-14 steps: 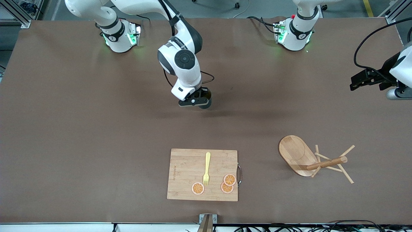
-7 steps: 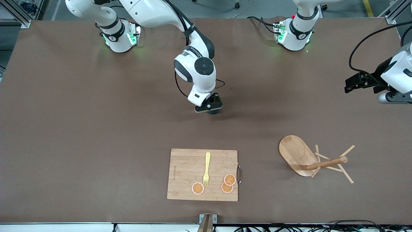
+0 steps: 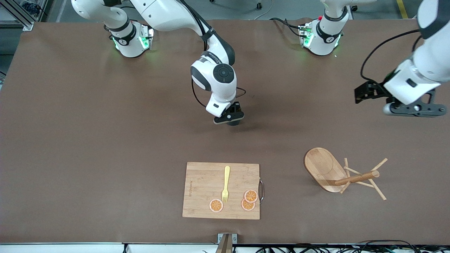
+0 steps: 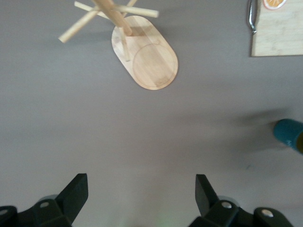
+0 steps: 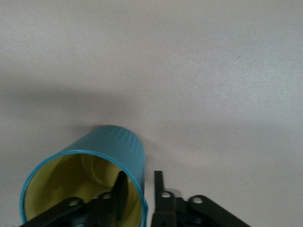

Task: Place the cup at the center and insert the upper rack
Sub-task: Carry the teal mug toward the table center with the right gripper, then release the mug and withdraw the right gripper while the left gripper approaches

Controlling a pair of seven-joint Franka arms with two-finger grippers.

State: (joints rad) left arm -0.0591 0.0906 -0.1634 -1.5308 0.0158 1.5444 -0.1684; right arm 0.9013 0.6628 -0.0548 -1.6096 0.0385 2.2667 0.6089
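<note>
The cup [image 5: 113, 142], dark teal and ribbed with a yellowish inside, is being let go by my right gripper [image 5: 139, 182], one finger inside it and one outside. In the front view the right gripper [image 3: 228, 118] is low over the middle of the table and hides most of the cup [image 3: 235, 123]. The upper rack [image 3: 328, 170], a wooden mug tree, stands upright toward the left arm's end; it also shows in the left wrist view [image 4: 149, 54]. My left gripper [image 3: 415, 109] is open and empty in the air [image 4: 142, 189].
A rectangular wooden cutting board [image 3: 200, 189] lies near the table's front edge, with a yellow fork [image 3: 225, 183] and orange slices [image 3: 250, 196] on it. Its corner shows in the left wrist view [image 4: 279, 33]. The cup also shows there [image 4: 289, 134].
My right gripper carried the cup toward the table's middle and lower, then almost stopped. My left arm swung in from the table's end toward the middle.
</note>
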